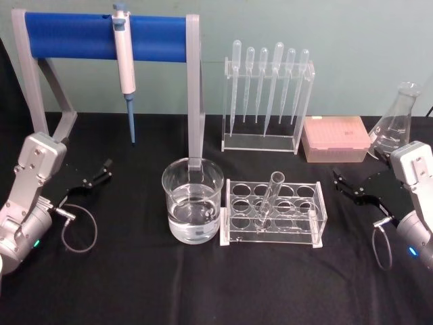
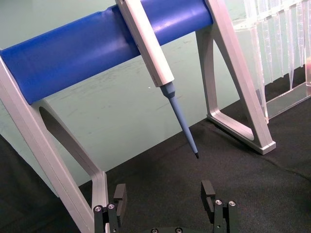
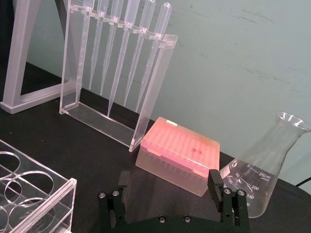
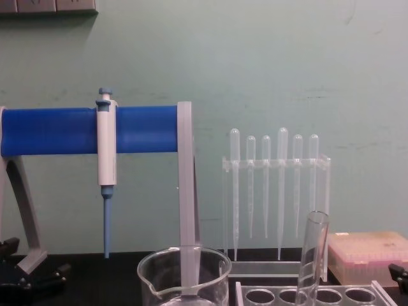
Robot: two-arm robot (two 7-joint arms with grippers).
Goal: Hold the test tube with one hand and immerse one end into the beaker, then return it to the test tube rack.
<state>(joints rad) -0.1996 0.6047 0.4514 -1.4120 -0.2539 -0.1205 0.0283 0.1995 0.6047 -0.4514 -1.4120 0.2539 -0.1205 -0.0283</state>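
Two black grippers, the left gripper at my left edge and the right gripper at my right edge, hang wide open and empty. Mid-frame, the smooth glass test tube leans in the clear plastic rack beside the round beaker, well apart from both.

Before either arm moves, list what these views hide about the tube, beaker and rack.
- Chest view: the bottom edge cuts off the test tube low down and the beaker below its rim.
- Head view: whether the tube's end touches the rack floor, too small through clear walls.
- Right wrist view: rack cut by edge.
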